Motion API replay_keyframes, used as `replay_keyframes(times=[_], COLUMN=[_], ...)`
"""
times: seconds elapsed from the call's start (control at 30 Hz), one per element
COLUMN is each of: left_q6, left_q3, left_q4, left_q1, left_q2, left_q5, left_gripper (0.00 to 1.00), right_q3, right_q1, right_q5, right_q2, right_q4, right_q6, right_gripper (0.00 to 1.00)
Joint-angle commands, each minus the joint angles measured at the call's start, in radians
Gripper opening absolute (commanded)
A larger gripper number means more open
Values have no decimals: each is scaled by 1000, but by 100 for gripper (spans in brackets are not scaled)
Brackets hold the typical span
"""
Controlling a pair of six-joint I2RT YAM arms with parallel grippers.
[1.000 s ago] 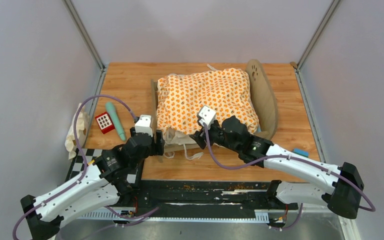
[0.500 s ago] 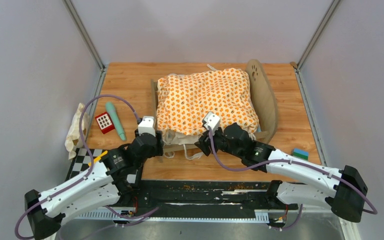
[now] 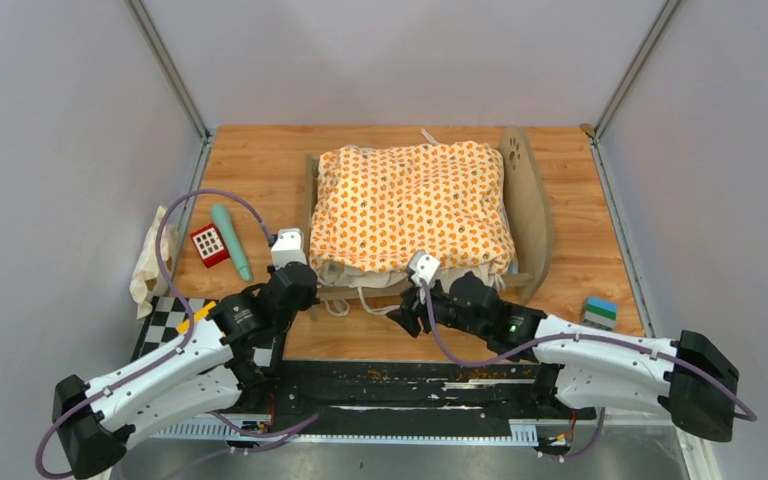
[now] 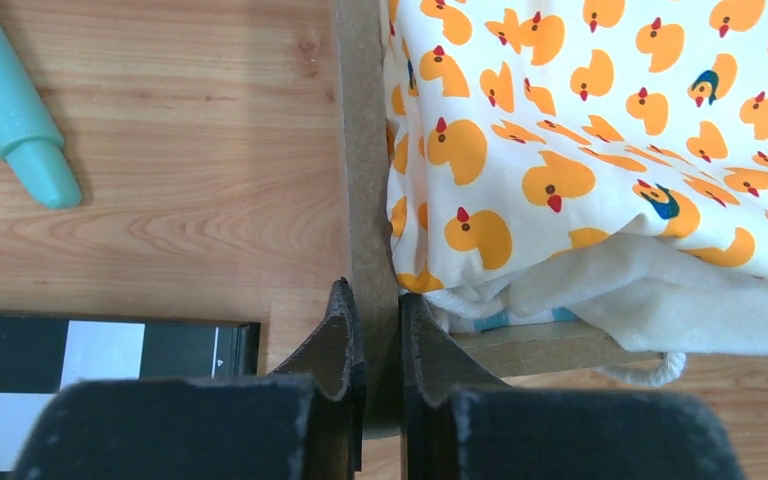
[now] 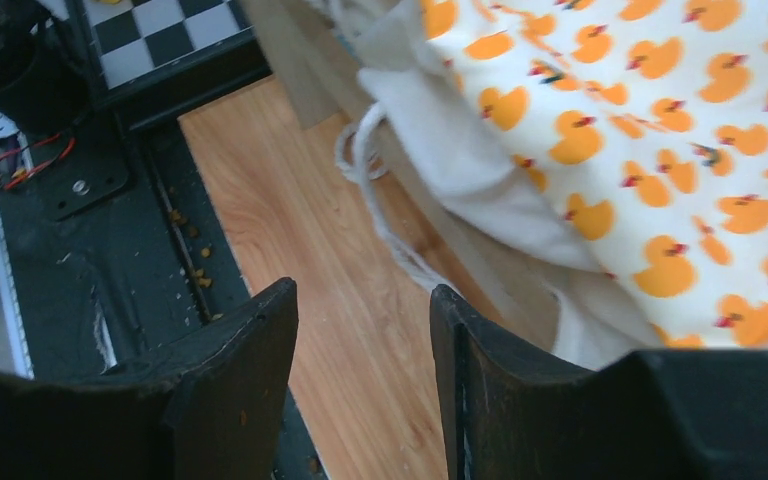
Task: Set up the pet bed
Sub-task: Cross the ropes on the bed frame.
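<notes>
The pet bed (image 3: 526, 200) stands mid-table, a light-wood frame with a paw-print end board on the right. An orange duck-print cushion (image 3: 410, 205) covers it, cream edge and ties hanging over the near rail. My left gripper (image 3: 305, 298) is at the bed's near left corner. In the left wrist view it (image 4: 373, 295) is shut on the bed's thin left end board (image 4: 360, 150), beside the cushion (image 4: 580, 120). My right gripper (image 3: 401, 312) hovers just in front of the near rail. It (image 5: 362, 290) is open over bare wood, with the cushion's ties (image 5: 370, 190) ahead of it.
A teal cylinder (image 3: 231, 242) and a red-and-white block (image 3: 208, 245) lie left of the bed. A crumpled cloth (image 3: 150, 265) sits at the left edge by a checkerboard panel (image 3: 175, 320). A small blue-green block (image 3: 600, 312) is at the near right.
The left gripper closed onto the bed's left end board. The right arm drew back off the cushion toward the near edge. The cushion settled flatter and the right end board stands straighter.
</notes>
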Motion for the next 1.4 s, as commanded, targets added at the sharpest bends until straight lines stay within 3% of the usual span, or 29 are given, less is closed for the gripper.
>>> replay_keyframes(times=[0.0, 0.27, 0.5, 0.77, 1.03, 1.27, 1.37], left_q6=[93, 172, 199, 219, 229, 226, 227], left_q3=[87, 247, 297, 316, 314, 316, 316], left_q4=[51, 51, 11, -19, -20, -14, -8], left_q1=[-25, -25, -25, -25, -25, -24, -24], left_q2=[23, 128, 142, 138, 141, 146, 152], left_q5=[98, 153, 109, 104, 102, 101, 101], left_gripper=[1, 0, 0, 0, 0, 0, 0], right_q3=[-89, -179, -26, 130, 270, 362, 368], right_q1=[111, 210, 288, 290, 276, 218, 205], right_q5=[0, 24, 5, 222, 431, 345, 312], right_q2=[-12, 176, 515, 802, 966, 1045, 1069], right_q4=[276, 620, 711, 828, 779, 605, 569], right_q6=[-24, -98, -193, -300, -342, -239, -196], right_gripper=[52, 48, 48, 59, 63, 64, 58])
